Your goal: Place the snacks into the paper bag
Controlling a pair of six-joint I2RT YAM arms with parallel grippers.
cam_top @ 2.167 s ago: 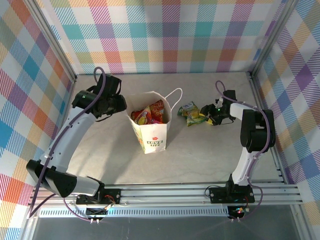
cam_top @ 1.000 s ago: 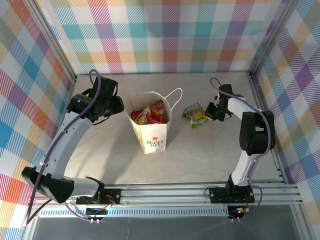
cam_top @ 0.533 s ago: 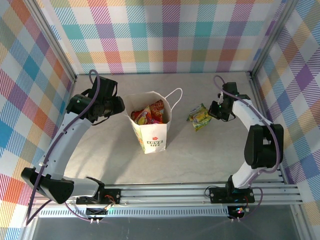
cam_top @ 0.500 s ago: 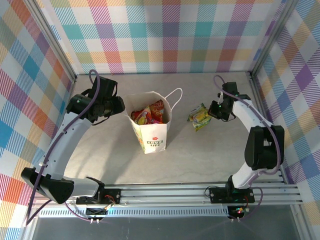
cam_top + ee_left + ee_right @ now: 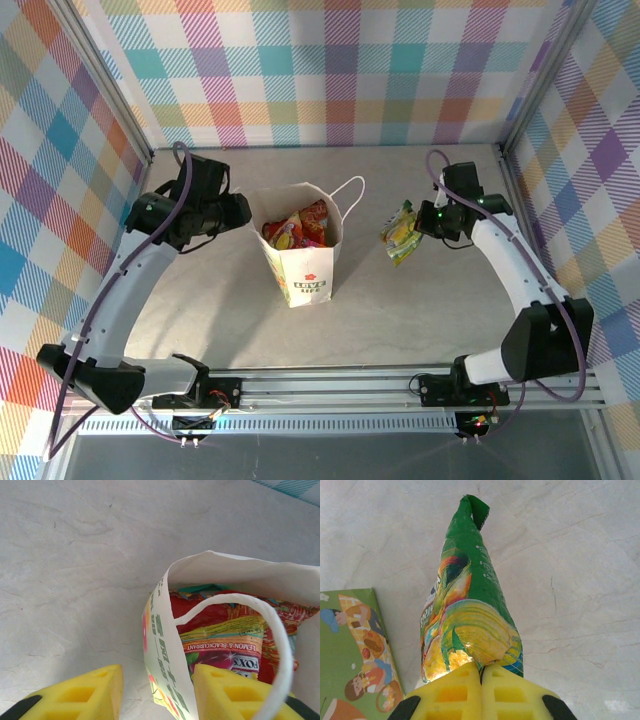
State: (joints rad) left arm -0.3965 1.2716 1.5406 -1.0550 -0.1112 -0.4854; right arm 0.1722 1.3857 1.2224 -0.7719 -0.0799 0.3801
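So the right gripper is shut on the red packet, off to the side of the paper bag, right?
No. The right wrist view shows the right gripper shut on the green-yellow packet, not a red one. It is off to the side of the paper bag.

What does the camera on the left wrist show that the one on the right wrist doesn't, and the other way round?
Left wrist: a look into the open mouth of the paper bag, its white cord handle, a red packet inside, and the left gripper, its yellow fingers apart with the bag's wall between them. Right wrist: the right gripper shut on one end of the green-yellow packet. Both: the pale table and the paper bag, its cartoon-printed side at the right wrist view's lower left.
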